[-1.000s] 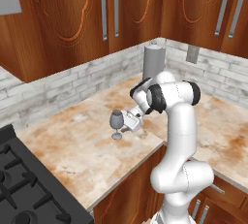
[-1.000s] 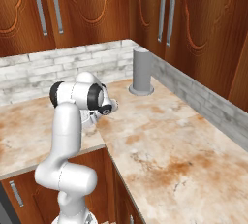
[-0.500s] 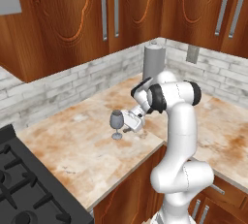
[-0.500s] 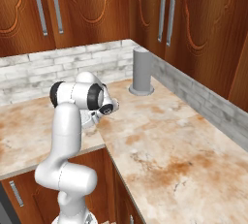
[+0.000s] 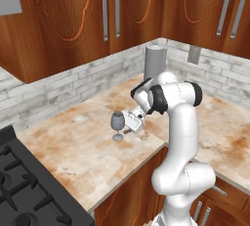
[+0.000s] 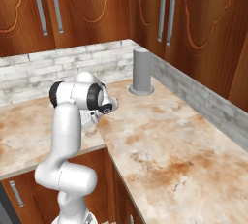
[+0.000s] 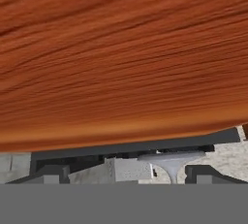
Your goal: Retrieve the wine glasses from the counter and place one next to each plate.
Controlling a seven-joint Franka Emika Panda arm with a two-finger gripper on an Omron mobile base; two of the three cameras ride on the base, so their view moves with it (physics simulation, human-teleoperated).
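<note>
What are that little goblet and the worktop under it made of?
The wine glass looks like smoky grey glass: it is translucent, with a thin stem. The counter looks like polished stone, judging by its mottled beige and rust pattern, though the finish is hard to judge.

I'm looking into a home kitchen, a rendered one. A mottled beige-and-rust stone surface [image 5: 93, 142] runs round a corner on reddish-brown wood base cabinets [image 6: 140, 203], backed by whitish brick backsplash [image 5: 63, 85]. Matching wall cupboards [image 5: 122, 10] with long metal handles hang above. A black gas hob [image 5: 24, 186] sits at the near left, and a wine glass [image 5: 117, 124] stands on the stone.
</note>
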